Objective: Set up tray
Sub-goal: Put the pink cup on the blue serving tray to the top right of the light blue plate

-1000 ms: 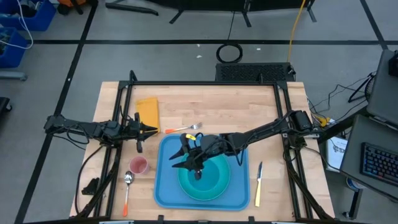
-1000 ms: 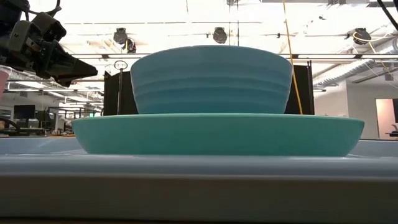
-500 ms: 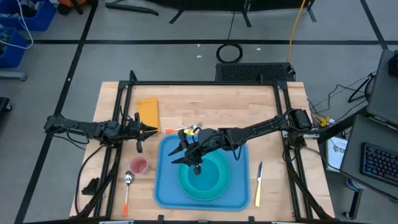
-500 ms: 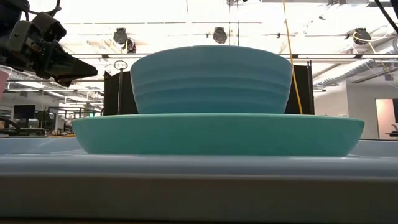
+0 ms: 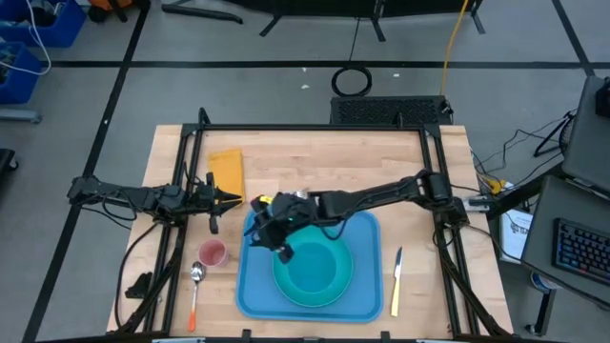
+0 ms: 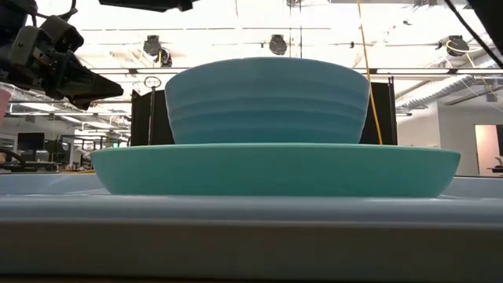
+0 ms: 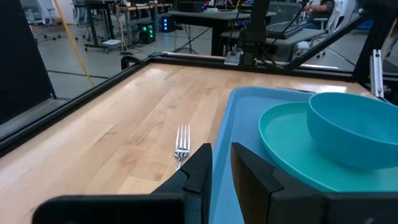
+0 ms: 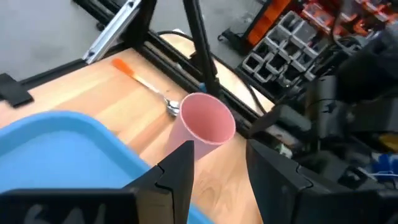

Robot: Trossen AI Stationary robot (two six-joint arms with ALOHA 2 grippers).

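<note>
Two slender arms, dark throughout, are seen from above, each built of thin links joined by thicker, blocky joints. The left gripper [image 5: 229,199] is formed of two tapering black fingers [image 7: 254,175] with flat, angular faces. The right gripper [image 5: 268,233] is made up of the same matte black, wedge-shaped fingers [image 8: 177,173].

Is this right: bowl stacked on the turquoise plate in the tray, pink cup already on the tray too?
Not quite. The pink cup stands on the table, left of the tray, as the high view shows. The bowl does sit on the plate in the tray.
</note>
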